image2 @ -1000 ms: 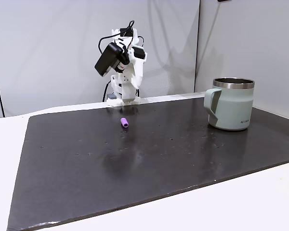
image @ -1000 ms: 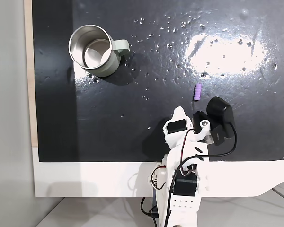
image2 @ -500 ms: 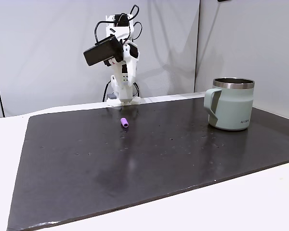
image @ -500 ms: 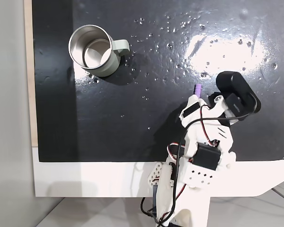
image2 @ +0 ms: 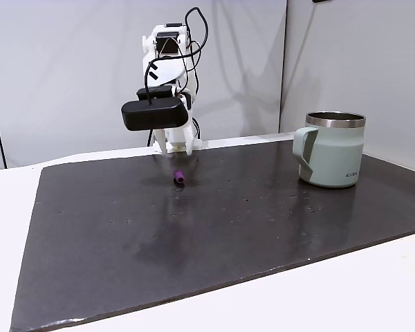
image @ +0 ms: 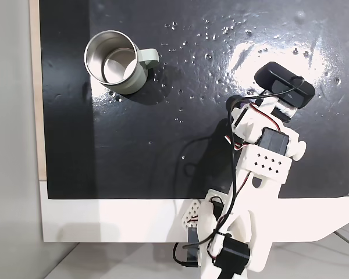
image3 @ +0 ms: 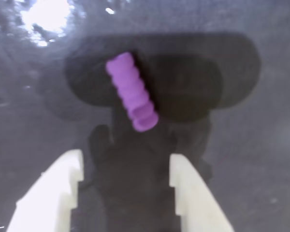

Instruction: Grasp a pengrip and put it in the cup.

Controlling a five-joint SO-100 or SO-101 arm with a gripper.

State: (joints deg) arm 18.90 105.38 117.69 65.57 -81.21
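You're on the approach: the tool (image3: pixel 125 166) hangs spread apart just below the pengrip (image3: pixel 131 92), frame centre. Next, descend and straddle it, then close.

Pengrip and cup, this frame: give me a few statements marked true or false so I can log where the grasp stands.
1. The pengrip lies on the black mat, not held. True.
2. The gripper has its jaws closed on the pengrip. False: in the wrist view the jaws stand apart, with the pengrip lying just beyond their tips.
3. The cup stands upright with nothing purple inside. True.
4. The cup's handle touches the pengrip. False: they sit far apart on the mat.
5. The arm hangs over the cup. False: it is above the pengrip.
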